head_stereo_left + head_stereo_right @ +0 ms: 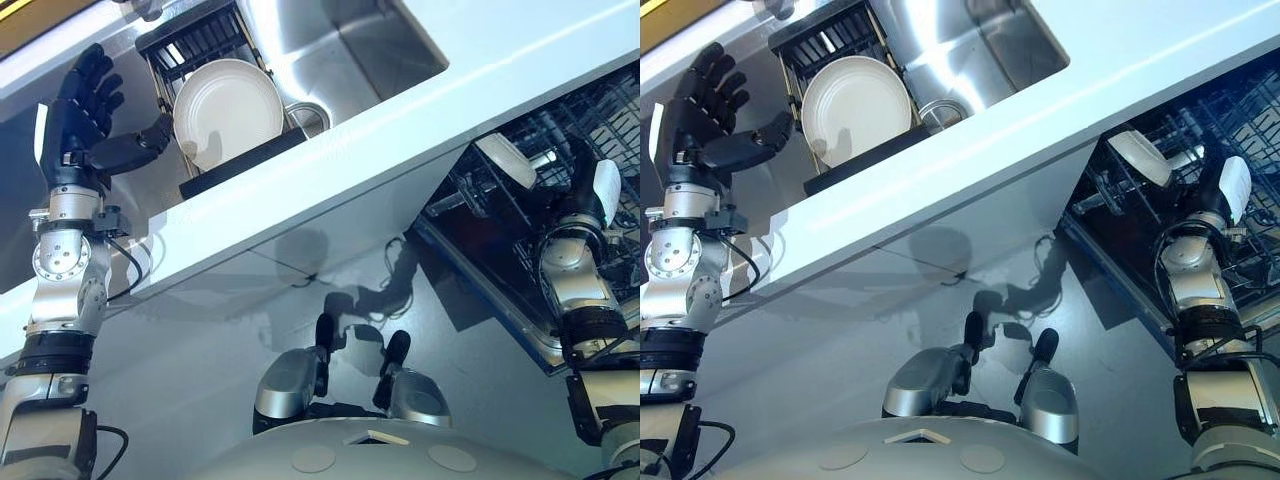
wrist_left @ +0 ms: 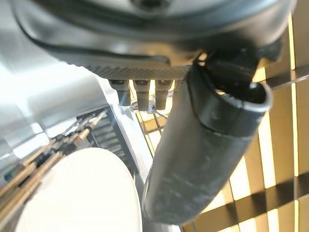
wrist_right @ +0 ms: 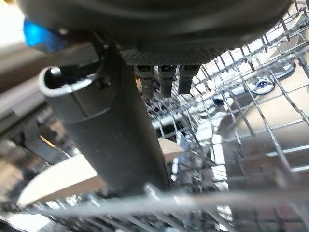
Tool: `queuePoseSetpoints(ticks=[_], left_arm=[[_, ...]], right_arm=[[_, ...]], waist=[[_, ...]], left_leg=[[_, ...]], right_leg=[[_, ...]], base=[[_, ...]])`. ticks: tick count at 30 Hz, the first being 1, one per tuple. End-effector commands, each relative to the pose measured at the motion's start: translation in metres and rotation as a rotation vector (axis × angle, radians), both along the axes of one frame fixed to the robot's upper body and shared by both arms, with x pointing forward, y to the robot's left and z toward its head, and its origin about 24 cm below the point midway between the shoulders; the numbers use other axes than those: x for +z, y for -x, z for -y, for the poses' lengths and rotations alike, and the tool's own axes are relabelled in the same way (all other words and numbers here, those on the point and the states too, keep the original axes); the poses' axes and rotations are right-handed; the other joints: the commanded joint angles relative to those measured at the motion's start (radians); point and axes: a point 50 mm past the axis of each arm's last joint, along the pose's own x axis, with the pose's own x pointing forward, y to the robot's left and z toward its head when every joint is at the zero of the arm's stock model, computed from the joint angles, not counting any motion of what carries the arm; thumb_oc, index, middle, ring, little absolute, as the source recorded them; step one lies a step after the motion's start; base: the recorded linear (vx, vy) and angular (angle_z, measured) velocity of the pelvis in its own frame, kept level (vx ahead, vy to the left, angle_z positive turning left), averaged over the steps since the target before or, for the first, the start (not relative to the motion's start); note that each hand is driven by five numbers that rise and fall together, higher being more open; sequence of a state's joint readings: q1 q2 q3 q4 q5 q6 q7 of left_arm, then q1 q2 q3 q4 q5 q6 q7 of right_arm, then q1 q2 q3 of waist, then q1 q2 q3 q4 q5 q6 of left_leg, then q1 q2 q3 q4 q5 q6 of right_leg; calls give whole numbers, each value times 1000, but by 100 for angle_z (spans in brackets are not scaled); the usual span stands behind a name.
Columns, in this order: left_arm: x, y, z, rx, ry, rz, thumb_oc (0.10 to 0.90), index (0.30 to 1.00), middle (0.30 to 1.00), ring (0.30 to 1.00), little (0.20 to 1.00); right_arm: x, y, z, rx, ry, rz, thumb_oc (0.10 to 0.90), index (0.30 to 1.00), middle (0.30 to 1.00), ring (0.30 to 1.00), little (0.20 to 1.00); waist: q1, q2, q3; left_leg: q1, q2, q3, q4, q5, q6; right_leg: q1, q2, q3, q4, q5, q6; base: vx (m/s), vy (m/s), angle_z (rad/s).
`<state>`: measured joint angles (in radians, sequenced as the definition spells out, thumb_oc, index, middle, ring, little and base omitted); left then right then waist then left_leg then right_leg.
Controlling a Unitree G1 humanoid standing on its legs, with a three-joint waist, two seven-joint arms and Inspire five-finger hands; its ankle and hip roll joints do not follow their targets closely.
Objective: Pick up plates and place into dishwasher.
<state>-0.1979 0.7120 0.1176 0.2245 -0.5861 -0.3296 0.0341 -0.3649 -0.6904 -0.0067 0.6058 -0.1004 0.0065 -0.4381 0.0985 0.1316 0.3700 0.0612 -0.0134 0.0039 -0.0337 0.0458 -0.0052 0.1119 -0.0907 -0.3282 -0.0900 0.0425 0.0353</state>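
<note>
Fingers [image 1: 95, 75] of the left hand [image 1: 80, 115] stand straight and spread, thumb stretched sideways toward the dish rack [image 1: 215, 110], holding nothing; the thumb tip lies just beside the rack's edge. One white plate [image 1: 228, 110] lies face up in the dish rack, which sits in the steel sink [image 1: 350, 50] set into the white countertop [image 1: 400, 130]. Beside the plate, on the side away from the left hand, a metal cup [image 1: 308, 118] rests against the rack. Away from the sink, below the countertop's edge, the dishwasher basket [image 1: 590, 130] of dark wire is pulled out. A second white plate [image 1: 505, 160] stands tilted among its wires. The right hand [image 1: 590, 195] reaches into this basket just beside that plate; its fingers are straight.
</note>
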Motion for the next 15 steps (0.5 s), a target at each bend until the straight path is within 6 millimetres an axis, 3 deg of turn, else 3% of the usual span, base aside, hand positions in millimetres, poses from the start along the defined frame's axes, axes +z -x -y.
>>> queuePoseSetpoints(ticks=[1, 5, 10, 15], left_arm=[[34, 17, -17, 62, -76, 173, 800, 900, 900, 900, 900], [31, 17, -16, 66, -87, 166, 800, 900, 900, 900, 900], [31, 16, -15, 65, -140, 129, 800, 900, 900, 900, 900], [39, 15, -21, 95, -195, 113, 800, 900, 900, 900, 900]], right_arm=[[35, 2, 1, 63, 123, 157, 800, 900, 900, 900, 900], [27, 4, 0, 94, 61, 119, 800, 900, 900, 900, 900], [-12, 19, -3, 198, -184, -36, 800, 900, 900, 900, 900], [-34, 34, -12, 287, -298, -138, 800, 900, 900, 900, 900]], waist=[[3, -28, -192], [1, -37, -205], [-19, -51, -230], [-47, -64, -243]], left_leg=[[-66, -34, 43, 59, -73, -43], [-53, -36, 47, 52, -79, -39], [-30, -34, 61, 25, -82, -28], [-11, -35, 77, 8, -88, -15]], right_leg=[[-66, 28, 15, 212, -220, -18], [-55, 29, 20, 190, -208, -11], [-47, 28, 31, 177, -202, 0], [-46, 29, 45, 170, -194, 12]], base=[[23, 40, -15], [4, 45, -13], [-18, 64, -9], [-27, 59, -12]])
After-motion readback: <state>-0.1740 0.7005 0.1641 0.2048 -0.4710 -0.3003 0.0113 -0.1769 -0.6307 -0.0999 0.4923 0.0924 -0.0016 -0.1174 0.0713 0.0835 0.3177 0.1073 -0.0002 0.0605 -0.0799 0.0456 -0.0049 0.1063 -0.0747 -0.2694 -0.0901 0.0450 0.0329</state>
